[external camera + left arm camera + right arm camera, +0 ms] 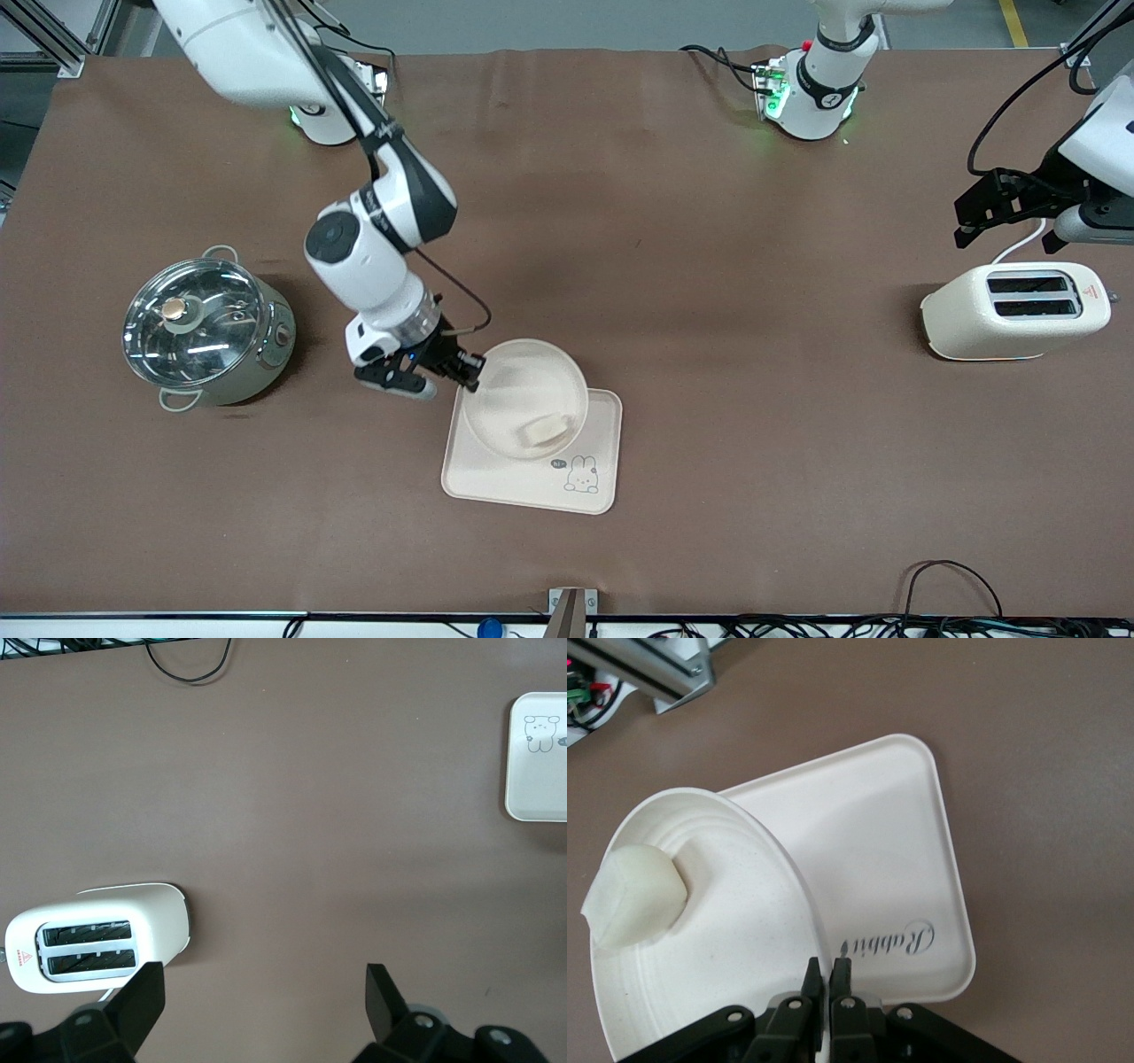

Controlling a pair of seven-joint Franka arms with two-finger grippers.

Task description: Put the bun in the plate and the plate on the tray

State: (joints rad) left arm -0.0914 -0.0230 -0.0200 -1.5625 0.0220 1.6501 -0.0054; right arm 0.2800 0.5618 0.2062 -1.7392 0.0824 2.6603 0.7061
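Cream tray (532,478), rounded rectangle, rabbit drawing and "Rabbit" lettering, lying nearest the front camera. Right arm reaches down from its base, wrist bent; right gripper (468,370) pinched tight on the rim of the plate (524,390), over the tray's edge. Plate: round, pale beige, raised rim, tilted above the tray. Bun (638,895): small pale lump, one flat side, resting inside the plate against its lower wall. Left arm waits; left gripper (261,992) spread wide, holding nothing, above the table near the toaster (1014,310). Lidded pot (205,326) toward the right arm's end.
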